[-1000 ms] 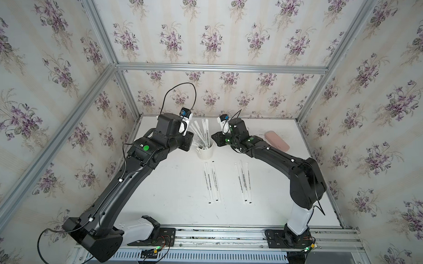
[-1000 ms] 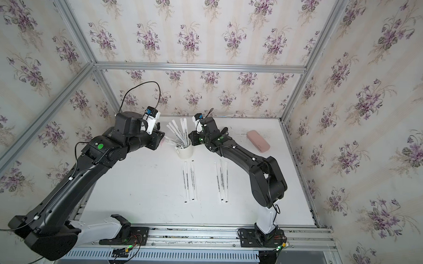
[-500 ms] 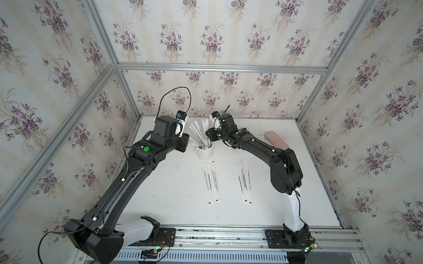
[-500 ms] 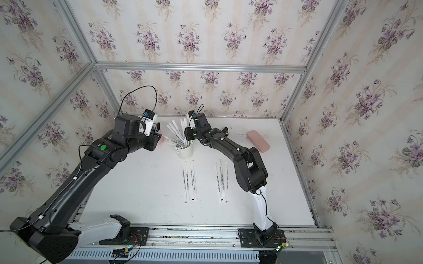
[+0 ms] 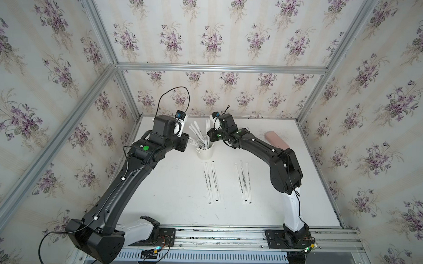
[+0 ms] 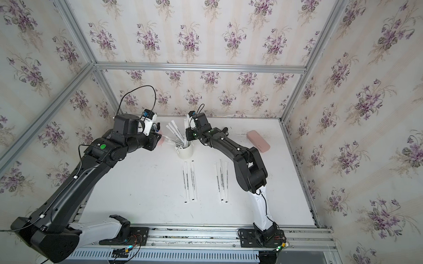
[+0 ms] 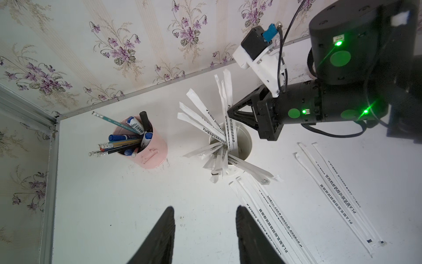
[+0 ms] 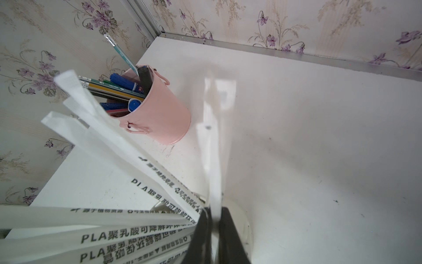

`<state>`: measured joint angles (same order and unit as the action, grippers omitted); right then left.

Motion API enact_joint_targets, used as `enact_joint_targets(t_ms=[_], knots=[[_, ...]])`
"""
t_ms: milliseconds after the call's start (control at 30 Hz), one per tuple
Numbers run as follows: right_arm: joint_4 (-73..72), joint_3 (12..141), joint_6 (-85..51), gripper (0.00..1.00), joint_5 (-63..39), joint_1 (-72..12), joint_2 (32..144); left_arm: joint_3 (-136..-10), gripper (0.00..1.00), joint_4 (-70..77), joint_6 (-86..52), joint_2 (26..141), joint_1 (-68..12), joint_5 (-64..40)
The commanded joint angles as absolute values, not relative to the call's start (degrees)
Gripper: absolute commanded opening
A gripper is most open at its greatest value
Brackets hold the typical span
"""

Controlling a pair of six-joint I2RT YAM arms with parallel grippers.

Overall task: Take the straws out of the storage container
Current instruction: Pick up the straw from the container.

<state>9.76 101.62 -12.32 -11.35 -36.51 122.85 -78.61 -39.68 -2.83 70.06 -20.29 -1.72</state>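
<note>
You are mid-extraction. Your right gripper [image 8: 214, 216] has its fingers pinched almost together on one wrapped straw [image 8: 213, 148], gripping it just above the rim of the storage container [image 5: 206, 153]. That white cup stands upright toward the back of the table [image 5: 174, 203], near the pink pen cup [image 7: 153, 149]. Most of the straws [image 7: 205, 121] are inside it and fan out over its rim. The laid-out straws [image 5: 212, 182] lie flat in two groups of three in front of the cup. Your left gripper [image 7: 205, 219] hovers near the cup without touching it, its fingers partly open and nothing between them.

The next move looks like a lift along the straw's own line until its lower end clears the rim. After that, carry it forward and set it down flat beside the groups. Go gently: the paper wrappers are crowded and may drag a neighbour up or tip the light cup. If the cup shifts, you could bring the free left fingers in to steady its wall.
</note>
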Motion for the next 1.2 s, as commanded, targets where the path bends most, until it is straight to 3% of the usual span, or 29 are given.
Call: enact_joint_targets(t_ms=[0,1167], knots=[[9.3,101.3,-11.6,0.11,-10.5,-36.6,121.8,-78.6,0.45,-38.7,-2.8,70.2,-20.1,-2.5],[15.2,104.0,-10.3,0.03,-11.2,-37.3,106.1,-77.6,0.44,-38.5,-3.2,69.0,-19.9,-3.2]])
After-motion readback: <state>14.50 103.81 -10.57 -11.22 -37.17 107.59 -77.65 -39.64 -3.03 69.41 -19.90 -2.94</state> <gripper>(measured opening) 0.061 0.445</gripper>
